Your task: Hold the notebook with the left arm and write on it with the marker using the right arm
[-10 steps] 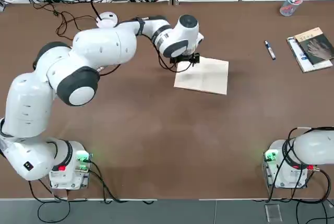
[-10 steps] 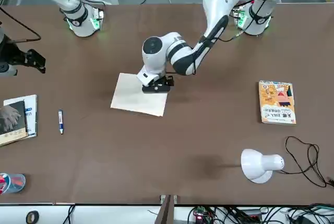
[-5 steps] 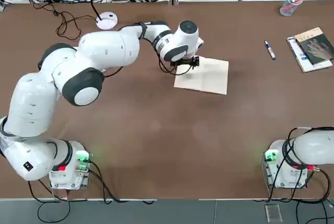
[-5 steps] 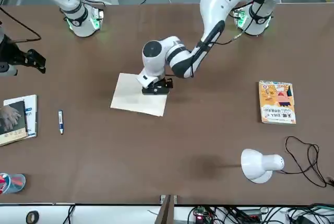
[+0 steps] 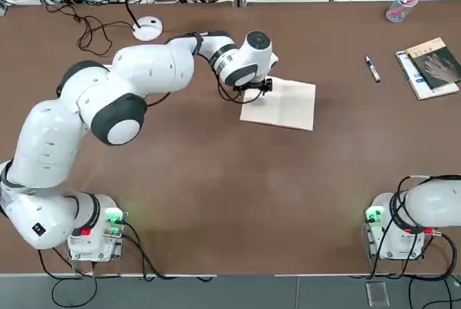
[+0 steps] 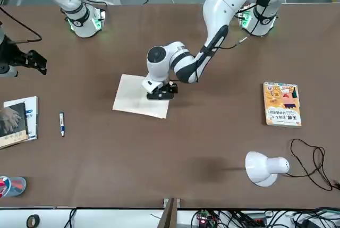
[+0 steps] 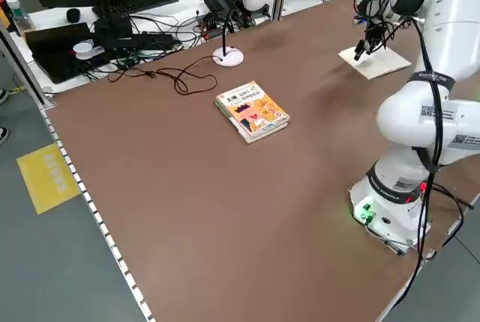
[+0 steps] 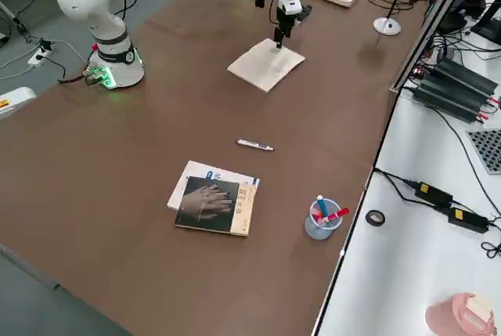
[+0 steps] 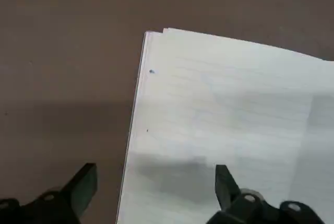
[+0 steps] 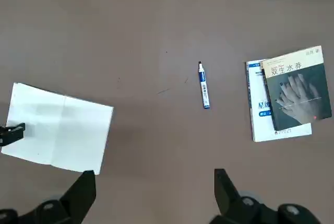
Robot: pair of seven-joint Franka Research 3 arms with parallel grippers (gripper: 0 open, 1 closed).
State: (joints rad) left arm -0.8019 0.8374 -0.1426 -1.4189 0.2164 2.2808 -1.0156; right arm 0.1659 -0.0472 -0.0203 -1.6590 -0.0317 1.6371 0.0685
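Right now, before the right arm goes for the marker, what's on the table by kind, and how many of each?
Books: 4: notebook, orange-yellow illustrated book, dark-covered book lying on a white-and-blue book
Markers: 1: marker
Desk lamps: 1: white lamp
Cups: 1: clear cup holding pens
Total: 7

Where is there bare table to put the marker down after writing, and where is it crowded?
Bare: the brown strip between the notebook and the marker, and the wide stretch from the notebook toward both arm bases. Crowded: the notebook's edge under the left gripper, and the corner with the dark-covered books and pen cup.
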